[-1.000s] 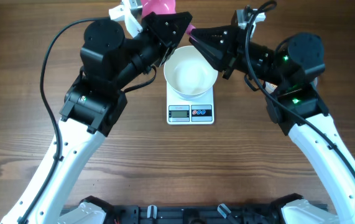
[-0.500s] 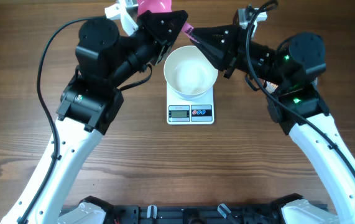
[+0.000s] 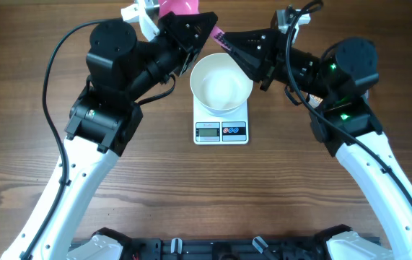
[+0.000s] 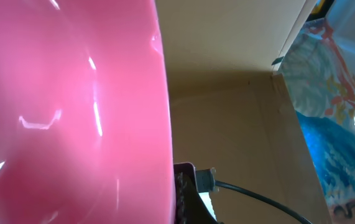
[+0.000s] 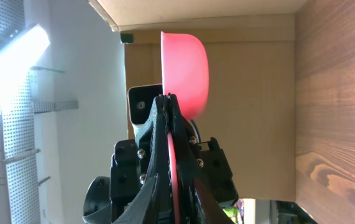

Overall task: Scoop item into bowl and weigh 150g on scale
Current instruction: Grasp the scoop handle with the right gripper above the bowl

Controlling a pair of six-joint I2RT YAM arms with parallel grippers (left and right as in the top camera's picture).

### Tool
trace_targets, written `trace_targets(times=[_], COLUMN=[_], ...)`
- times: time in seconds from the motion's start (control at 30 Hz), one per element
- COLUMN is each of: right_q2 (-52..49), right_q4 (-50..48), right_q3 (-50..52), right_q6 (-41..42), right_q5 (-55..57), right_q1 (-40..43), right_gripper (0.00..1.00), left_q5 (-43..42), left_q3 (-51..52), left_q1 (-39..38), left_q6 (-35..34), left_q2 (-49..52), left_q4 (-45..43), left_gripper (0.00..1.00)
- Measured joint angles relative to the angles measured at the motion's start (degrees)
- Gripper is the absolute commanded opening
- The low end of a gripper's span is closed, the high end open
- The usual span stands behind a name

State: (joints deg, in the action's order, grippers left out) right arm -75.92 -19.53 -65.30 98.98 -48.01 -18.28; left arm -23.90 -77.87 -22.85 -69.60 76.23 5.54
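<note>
The white bowl stands on the white scale at mid-table, and its inside looks bare. The item is out of view. Above the bowl's far rim both grippers meet on a pink scoop. My left gripper is shut on the scoop's handle, next to the cup; the pink wall fills the left wrist view and lies against one finger. My right gripper is slightly open around the thin pink handle, with the cup just beyond its fingertips.
A tan cardboard wall stands behind the table's far edge. A black cable trails past the left fingers. Both arms flank the scale, and wooden tabletop spreads in front of it.
The left arm and the pink scoop shifted a little to the left and away a second ago, then held still. The right arm, bowl and scale have not moved.
</note>
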Motion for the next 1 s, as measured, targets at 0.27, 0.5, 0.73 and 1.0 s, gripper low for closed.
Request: trace_targets(times=[0.27, 0.5, 0.73, 1.0], right_q2=[0.00, 0.00, 0.00, 0.00], right_q4=[0.15, 0.15, 0.15, 0.17], right_q3=[0.00, 0.00, 0.00, 0.00], right_q6=[0.09, 0.90, 1.31, 1.53], right_q5=[0.00, 0.00, 0.00, 0.00], right_q1=[0.00, 0.00, 0.00, 0.00], right_gripper=[0.15, 0.15, 0.14, 0.12], left_q5=[-0.04, -0.17, -0.15, -0.15], left_q3=[0.00, 0.00, 0.00, 0.00], left_q1=[0.00, 0.00, -0.17, -0.44], left_q6=[-0.15, -0.17, -0.17, -0.17], left_q2=[0.00, 0.02, 0.07, 0.07], left_q4=[0.00, -0.02, -0.02, -0.04], left_gripper=[0.04, 0.04, 0.04, 0.04])
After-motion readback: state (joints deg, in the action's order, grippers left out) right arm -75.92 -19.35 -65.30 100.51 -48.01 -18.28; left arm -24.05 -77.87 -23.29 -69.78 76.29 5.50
